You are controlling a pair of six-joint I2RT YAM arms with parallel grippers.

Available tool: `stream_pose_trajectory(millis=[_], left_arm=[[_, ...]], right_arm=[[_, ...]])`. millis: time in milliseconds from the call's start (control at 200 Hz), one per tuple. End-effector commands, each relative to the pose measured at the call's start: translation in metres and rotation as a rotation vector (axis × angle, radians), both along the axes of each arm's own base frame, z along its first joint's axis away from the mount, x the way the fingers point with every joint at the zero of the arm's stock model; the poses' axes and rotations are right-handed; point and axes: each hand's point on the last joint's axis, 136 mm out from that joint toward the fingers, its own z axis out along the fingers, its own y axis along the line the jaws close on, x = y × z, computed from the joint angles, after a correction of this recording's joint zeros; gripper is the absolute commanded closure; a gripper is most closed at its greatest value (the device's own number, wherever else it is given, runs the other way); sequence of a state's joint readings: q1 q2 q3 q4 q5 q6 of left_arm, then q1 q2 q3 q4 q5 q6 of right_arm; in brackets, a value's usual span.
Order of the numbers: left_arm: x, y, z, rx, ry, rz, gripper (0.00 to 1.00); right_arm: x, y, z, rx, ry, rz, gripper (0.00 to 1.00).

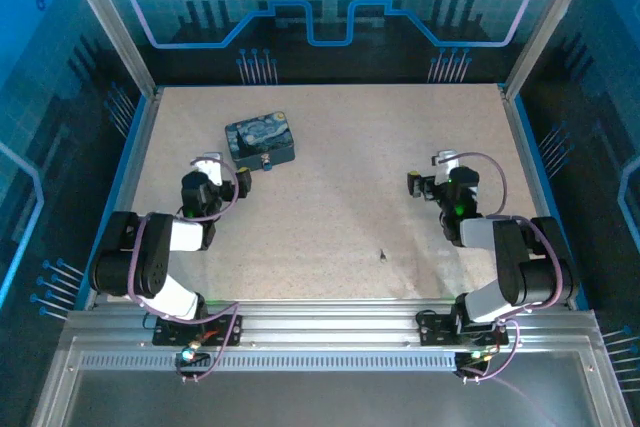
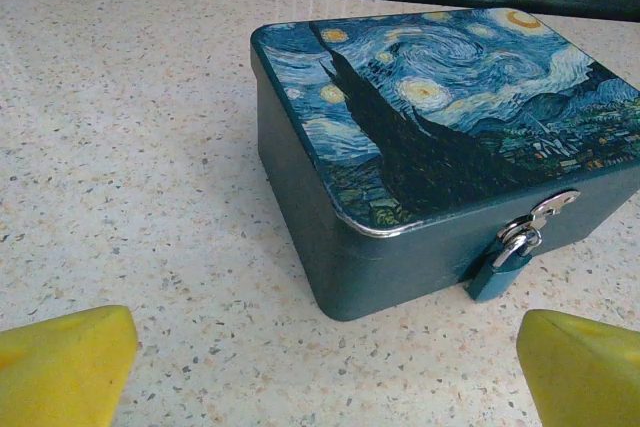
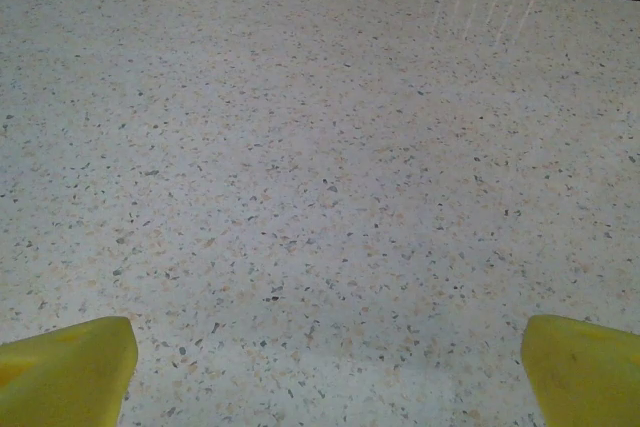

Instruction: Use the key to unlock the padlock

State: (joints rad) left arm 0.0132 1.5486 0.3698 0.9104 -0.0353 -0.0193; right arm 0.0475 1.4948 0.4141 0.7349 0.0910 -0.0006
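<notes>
The padlock [image 2: 503, 259] is small, with a teal body and a silvery shackle, and hangs on the hasp at the front of the dark blue painted tin [image 2: 420, 137]. In the top view the padlock [image 1: 268, 161] is a speck at the near side of the tin [image 1: 259, 140]. My left gripper [image 2: 325, 392] is open just short of the tin's near corner, its yellow fingertips [image 2: 65, 367] wide apart and empty. A tiny dark sliver that looks like the key [image 1: 381, 255] lies on the table, near the front, between the arms. My right gripper [image 3: 325, 387] is open over bare table.
The speckled tabletop [image 1: 340, 207] is bounded by blue rails and glass walls. From above, the left gripper [image 1: 213, 169] sits left of the tin and the right gripper [image 1: 438, 172] is at mid-right, behind and to the right of the key.
</notes>
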Motion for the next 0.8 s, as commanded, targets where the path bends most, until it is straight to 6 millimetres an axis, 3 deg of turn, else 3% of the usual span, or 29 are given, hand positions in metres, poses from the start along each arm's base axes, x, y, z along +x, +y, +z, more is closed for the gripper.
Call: stream_pose_trajectory(millis=[0,580,795], left_arm=[[0.004,-0.004,0.005,0.01,-0.014,-0.029,0.01],[0.002,-0.003,0.005,0.01,-0.025,-0.022,0.01],[-0.016,0.005,0.026,0.013,-0.132,0.028,0.01]], right_arm=[[0.006,0.003,0.009,0.006,-0.036,-0.002,0.0],[0.006,0.003,0.009,0.01,-0.038,0.002,0.0],[0.003,-0.002,0.026,0.01,-0.035,-0.028,0.0]])
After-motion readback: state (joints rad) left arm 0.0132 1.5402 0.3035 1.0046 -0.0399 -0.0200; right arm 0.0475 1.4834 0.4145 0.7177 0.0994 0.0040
